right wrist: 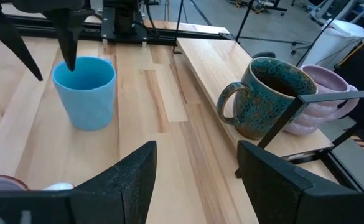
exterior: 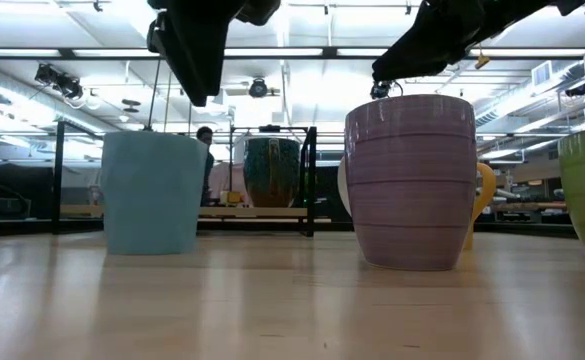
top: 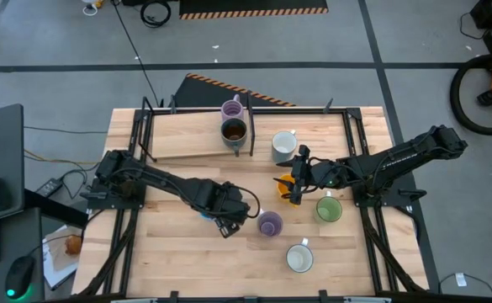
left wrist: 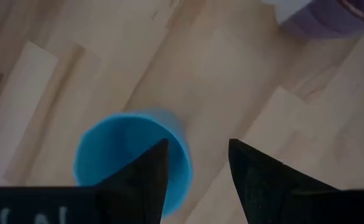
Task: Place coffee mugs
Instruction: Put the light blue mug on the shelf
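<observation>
Two mugs, lilac (top: 270, 224) and green (top: 329, 209), flank orange mug (top: 285, 187).

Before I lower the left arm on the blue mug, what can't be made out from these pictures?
- Blue mug: the high view shows only a sliver beside the left gripper; its handle shows in no view.
- Orange mug: the high view has it mostly under the right gripper; the low view shows only a strip behind the lilac mug.
- White mugs: barely in the low view.

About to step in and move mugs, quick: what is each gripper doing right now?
Left gripper: open, hovering above the blue mug, not gripping it.
Right gripper: open, holding nothing, above the orange mug.
</observation>
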You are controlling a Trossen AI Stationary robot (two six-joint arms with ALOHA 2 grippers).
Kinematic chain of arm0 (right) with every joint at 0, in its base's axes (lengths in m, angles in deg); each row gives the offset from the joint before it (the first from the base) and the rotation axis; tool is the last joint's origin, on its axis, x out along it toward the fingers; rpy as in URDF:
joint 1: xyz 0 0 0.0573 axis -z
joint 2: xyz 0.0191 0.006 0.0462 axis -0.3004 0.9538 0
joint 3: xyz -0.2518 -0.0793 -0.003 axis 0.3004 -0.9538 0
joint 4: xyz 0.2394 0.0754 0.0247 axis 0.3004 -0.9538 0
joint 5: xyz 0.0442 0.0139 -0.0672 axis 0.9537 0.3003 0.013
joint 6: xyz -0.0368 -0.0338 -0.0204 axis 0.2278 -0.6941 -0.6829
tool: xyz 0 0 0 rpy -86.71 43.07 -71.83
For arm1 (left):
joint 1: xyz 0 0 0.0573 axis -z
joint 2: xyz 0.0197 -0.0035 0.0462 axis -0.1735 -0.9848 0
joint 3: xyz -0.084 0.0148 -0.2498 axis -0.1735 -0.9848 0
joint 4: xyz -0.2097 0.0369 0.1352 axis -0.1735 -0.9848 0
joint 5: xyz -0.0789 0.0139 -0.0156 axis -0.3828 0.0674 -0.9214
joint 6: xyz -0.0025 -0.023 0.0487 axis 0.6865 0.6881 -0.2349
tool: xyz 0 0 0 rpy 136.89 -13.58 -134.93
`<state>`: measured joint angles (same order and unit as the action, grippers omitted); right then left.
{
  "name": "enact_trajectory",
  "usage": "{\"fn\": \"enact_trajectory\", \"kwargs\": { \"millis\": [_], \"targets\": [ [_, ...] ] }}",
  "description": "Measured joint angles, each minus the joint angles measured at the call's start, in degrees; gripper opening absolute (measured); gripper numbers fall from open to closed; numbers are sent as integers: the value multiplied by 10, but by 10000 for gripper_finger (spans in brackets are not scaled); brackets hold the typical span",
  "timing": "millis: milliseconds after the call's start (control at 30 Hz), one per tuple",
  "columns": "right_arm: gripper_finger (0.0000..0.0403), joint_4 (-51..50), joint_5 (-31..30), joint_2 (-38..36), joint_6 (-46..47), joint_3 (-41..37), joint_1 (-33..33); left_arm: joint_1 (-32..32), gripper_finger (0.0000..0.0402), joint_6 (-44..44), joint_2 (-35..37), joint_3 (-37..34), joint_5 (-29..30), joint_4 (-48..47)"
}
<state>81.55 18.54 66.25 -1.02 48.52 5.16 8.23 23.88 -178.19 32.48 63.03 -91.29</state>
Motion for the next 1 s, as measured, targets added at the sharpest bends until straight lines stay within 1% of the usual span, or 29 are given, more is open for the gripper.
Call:
{"fn": "enact_trajectory", "kwargs": {
  "millis": [67,133,300,400,500,700,833,1000],
  "targets": [
    [229,0,1,0,0,0,0,1,171,3,0,-3,8,-1],
    [229,0,5,0,0,0,0,1,171,8,1,-21,6,0],
    [229,2,11,0,0,0,0,0,171,9,0,-74,-13,31],
    [229,5,11,0,0,0,0,-1,171,7,0,-74,-16,35],
    [229,4,11,0,0,0,0,-4,171,5,0,-76,-31,38],
    [229,5,11,0,0,0,0,-11,168,1,1,-101,-35,73],
    [229,5,11,0,0,0,0,-21,147,-9,1,-117,-33,88],
    [229,4,11,0,0,0,0,-32,102,-25,1,-141,-48,108]
  ]
}}
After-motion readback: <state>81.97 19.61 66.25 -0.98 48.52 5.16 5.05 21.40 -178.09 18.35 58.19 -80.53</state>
